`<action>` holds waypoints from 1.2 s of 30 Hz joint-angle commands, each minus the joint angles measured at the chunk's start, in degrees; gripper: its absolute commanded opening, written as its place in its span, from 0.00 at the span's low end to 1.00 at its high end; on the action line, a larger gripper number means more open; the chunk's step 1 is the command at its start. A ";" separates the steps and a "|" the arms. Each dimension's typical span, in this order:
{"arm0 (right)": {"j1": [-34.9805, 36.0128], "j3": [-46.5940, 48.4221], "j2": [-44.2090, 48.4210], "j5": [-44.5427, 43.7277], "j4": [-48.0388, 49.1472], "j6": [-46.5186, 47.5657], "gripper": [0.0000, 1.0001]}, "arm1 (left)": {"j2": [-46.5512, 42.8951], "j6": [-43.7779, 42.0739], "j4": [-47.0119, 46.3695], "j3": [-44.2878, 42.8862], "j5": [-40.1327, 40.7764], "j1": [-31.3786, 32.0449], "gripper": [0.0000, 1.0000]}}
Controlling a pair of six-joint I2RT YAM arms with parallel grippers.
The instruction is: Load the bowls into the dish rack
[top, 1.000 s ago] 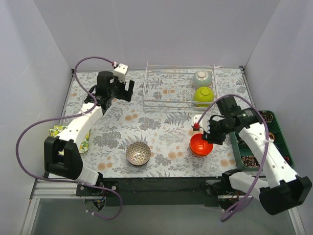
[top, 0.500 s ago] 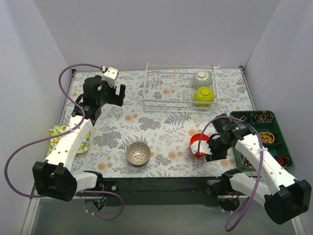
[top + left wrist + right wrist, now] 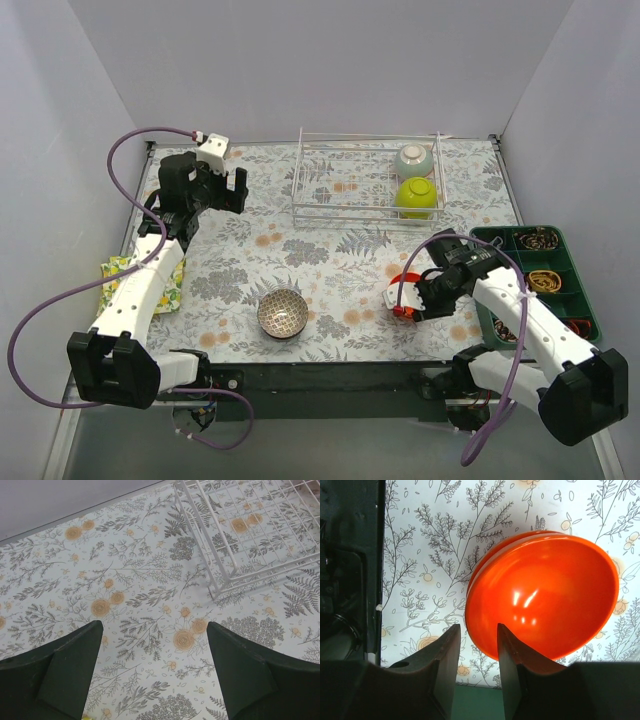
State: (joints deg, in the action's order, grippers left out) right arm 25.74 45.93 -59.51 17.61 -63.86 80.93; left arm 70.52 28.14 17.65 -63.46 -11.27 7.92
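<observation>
Two bowls [image 3: 416, 196] sat in the dish rack [image 3: 340, 186]; my right gripper [image 3: 477, 632] was closing on the orange-red bowl [image 3: 545, 595], to lift there next; left gripper [image 3: 154, 630] was spread.

on a white tablecloth [image 3: 330, 250] printed with grey ferns and orange flowers, a dark green compartmented tray [image 3: 545, 230] sits at 4 o'clock and a yellow-green patterned cloth [image 3: 113, 272] at 8 o'clock.

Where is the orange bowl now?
Top view: the orange bowl is right of centre near the front edge, its rim between the right pincer's closing fingers, beside the green tray.
</observation>
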 commanded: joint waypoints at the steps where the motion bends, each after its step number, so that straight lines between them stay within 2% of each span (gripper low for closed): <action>1: 0.89 -0.58 -0.52 1.55 2.07 -1.21 0.40 | 0.05 0.60 0.54 -2.28 -2.09 -0.45 0.86; 11: 2.83 -3.66 0.27 1.38 3.29 -3.67 0.37 | 0.76 1.65 -0.07 -2.28 -3.50 -0.89 0.86; 19: 3.36 -0.23 0.18 0.94 3.21 -6.92 0.07 | 1.02 2.70 -0.77 -2.72 -4.64 -0.98 0.86; 22: 3.36 3.01 1.14 0.24 1.46 -7.01 0.01 | 1.28 4.02 -1.56 -3.16 -5.34 -0.98 0.86; 27: 3.36 13.88 1.50 -0.90 -2.76 -8.41 0.01 | 2.34 6.22 -1.74 -6.14 -9.38 -0.98 0.84; 30: 3.36 20.92 -0.08 -0.03 -2.77 -12.80 0.01 | 4.18 8.15 -1.74 -8.25 -11.93 -0.63 0.82; 33: 3.27 27.34 -3.33 3.21 2.84 -22.10 0.01 | 6.82 9.30 -1.65 -9.92 -12.90 1.73 0.79; 36: 3.09 31.31 -7.63 6.91 12.94 -33.52 0.01 | 10.24 8.51 -1.04 -12.99 -11.42 6.03 0.75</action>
State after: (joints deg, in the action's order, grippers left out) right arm 28.91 71.61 -62.94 18.87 -62.89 62.02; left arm 77.84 36.10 16.58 -72.31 -21.58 9.08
